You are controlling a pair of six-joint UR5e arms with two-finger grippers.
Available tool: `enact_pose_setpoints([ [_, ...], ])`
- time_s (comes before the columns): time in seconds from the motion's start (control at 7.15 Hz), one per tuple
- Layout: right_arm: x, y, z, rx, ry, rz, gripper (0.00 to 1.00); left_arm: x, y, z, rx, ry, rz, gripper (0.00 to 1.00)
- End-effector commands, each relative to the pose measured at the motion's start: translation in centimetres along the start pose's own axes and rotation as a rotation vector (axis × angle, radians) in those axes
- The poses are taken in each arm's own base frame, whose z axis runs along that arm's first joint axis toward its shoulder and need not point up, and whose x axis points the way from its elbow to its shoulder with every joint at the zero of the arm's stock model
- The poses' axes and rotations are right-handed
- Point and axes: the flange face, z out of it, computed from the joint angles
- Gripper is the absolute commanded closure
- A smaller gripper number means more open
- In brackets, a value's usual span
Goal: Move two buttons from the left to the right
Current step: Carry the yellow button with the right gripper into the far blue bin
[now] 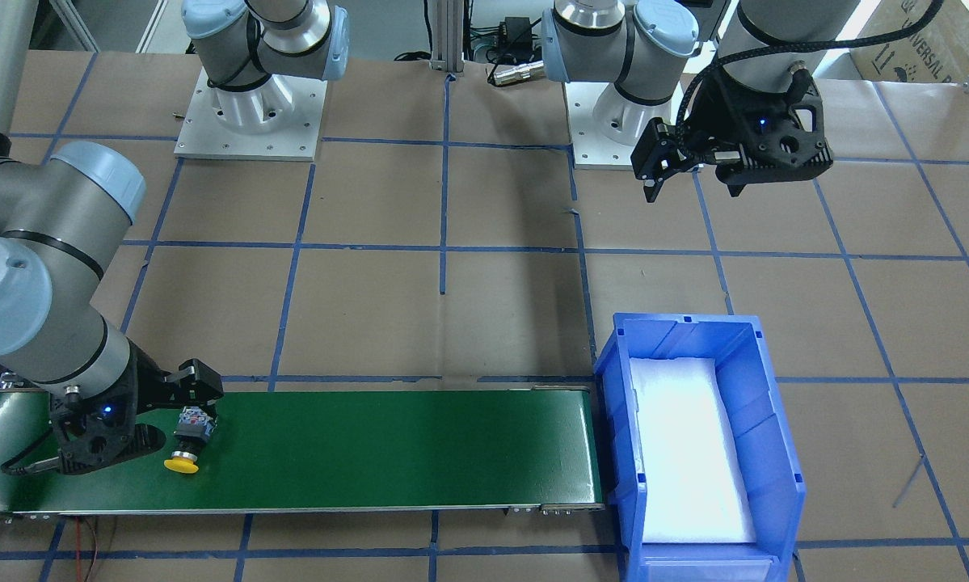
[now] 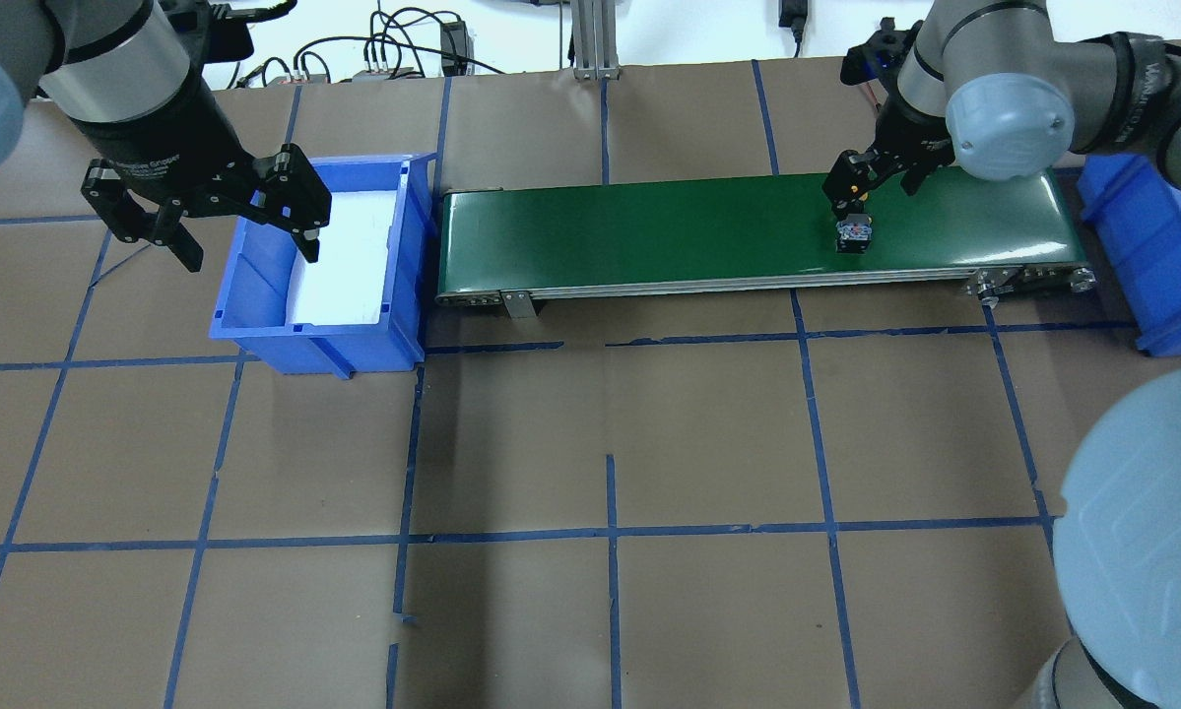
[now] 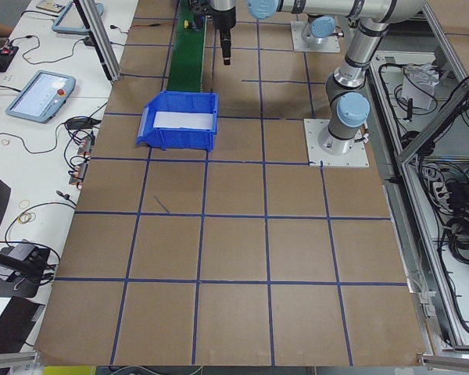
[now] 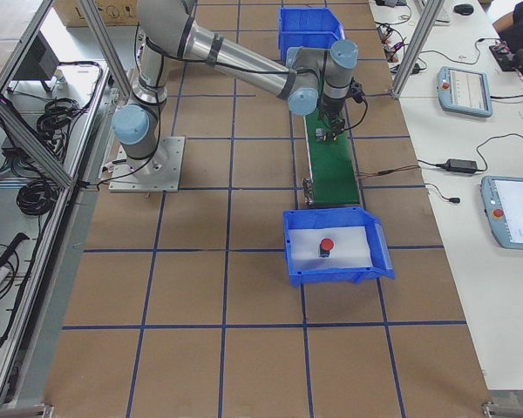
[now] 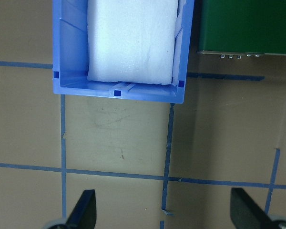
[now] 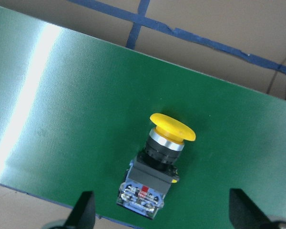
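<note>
Red button (image 4: 326, 247), seemingly inside near blue bin (image 4: 340, 276), exterior right view only

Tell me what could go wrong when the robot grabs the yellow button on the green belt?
The yellow button lies on its side on the belt, untouched, with the right gripper open over it; its round cap might let it roll or twist as the fingers close. The red button already sits in the blue bin, so the yellow one might land on it and bounce.
</note>
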Motion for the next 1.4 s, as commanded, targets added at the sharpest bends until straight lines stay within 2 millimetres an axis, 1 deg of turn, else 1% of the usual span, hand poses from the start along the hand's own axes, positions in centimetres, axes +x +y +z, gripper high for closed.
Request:
enact_pose_setpoints([
  [0.0, -0.2, -0.1, 1.7, -0.022, -0.01, 0.041, 0.06, 0.0, 0.0, 0.0, 0.0, -0.001, 0.0, 0.0],
  [0.14, 0.2, -0.3, 3.8, -0.051, -0.009, 0.04, 0.08, 0.0, 0.0, 0.0, 0.0, -0.001, 0.0, 0.0],
  [0.42, 1.2, -0.1, 4.1, -0.071, 0.033, 0.051, 0.19, 0.0, 0.0, 0.0, 0.0, -0.003, 0.002, 0.0],
  [0.56, 1.4, -0.1, 4.0, -0.072, 0.04, 0.054, 0.38, 0.0, 0.0, 0.0, 0.0, -0.001, 0.0, 0.0],
  [0.7, 1.5, -0.3, 3.8, -0.068, 0.045, 0.052, 0.81, 0.0, 0.0, 0.0, 0.0, -0.003, 0.0, 0.0],
  [0.84, 1.8, -0.5, 3.1, -0.05, 0.056, 0.052, 0.95, 0.0, 0.0, 0.0, 0.0, -0.001, 0.002, 0.0],
  [1.12, 2.3, -0.8, 2.0, -0.036, 0.086, 0.051, 0.96, 0.0, 0.0, 0.0, 0.0, -0.001, 0.0, 0.0],
  [1.26, 4.0, -0.2, 1.1, -0.031, 0.104, 0.071, 0.96, 0.0, 0.0, 0.0, 0.0, -0.001, 0.002, 0.0],
])
